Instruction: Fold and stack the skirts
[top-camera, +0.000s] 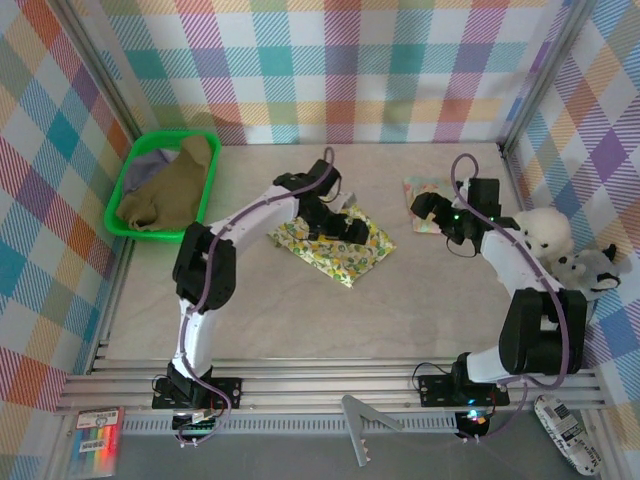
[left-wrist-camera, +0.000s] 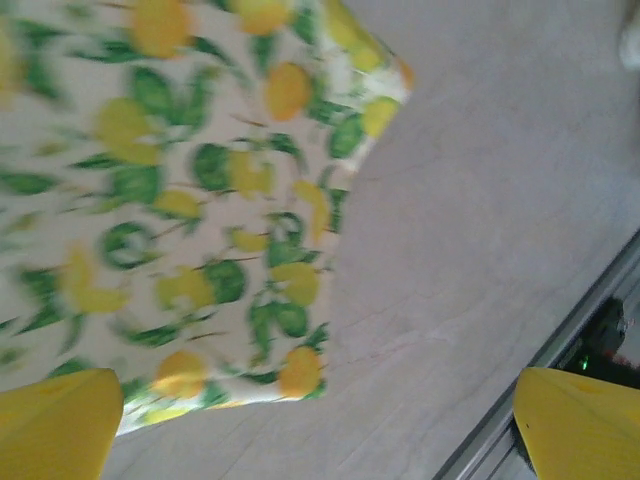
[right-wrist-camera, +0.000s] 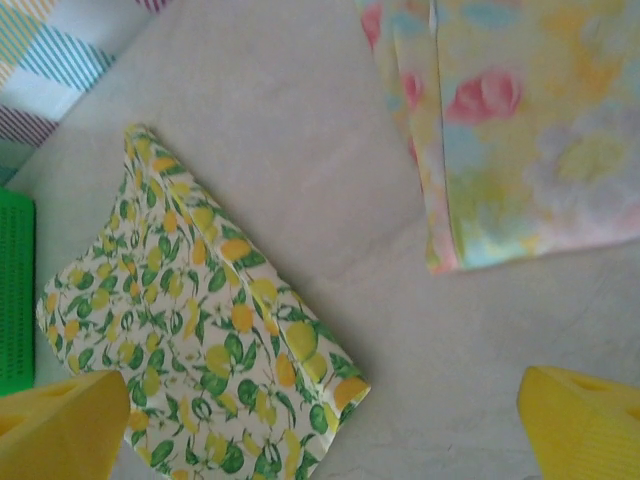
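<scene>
With fingers apart and empty on both the left gripper (left-wrist-camera: 320, 430) and the right gripper (right-wrist-camera: 325, 425), the folded lemon-print skirt (right-wrist-camera: 200, 340) lying right of the green basket (top-camera: 140, 232), and the pastel floral skirt (right-wrist-camera: 520, 130) farther right, may unfold if a low fingertip snags the cloth.

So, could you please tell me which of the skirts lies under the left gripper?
The lemon-print skirt mid-table, under the left gripper; the pastel floral skirt sits right, the olive-brown skirt in the green basket.
</scene>
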